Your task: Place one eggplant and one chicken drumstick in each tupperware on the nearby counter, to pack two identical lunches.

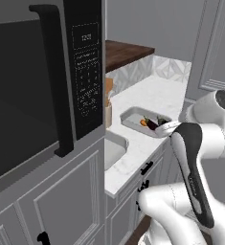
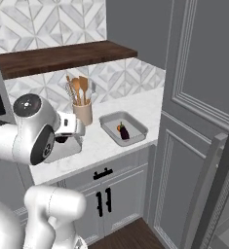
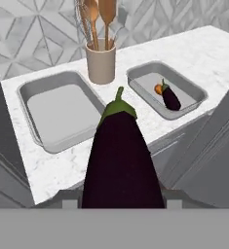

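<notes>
Legible text: a small digital readout is borne at the top of the black control panel of the dark glass-doored microwave oven [image 1: 87, 72]; four pale digits resembling a clock time are displayed, but they cannot be read with certainty. Beneath the readout, rows of small pale keypad markings are carried on the same panel, too fine to be made out. No brand name, label or sign can be read on any other surface in the three views.
</notes>
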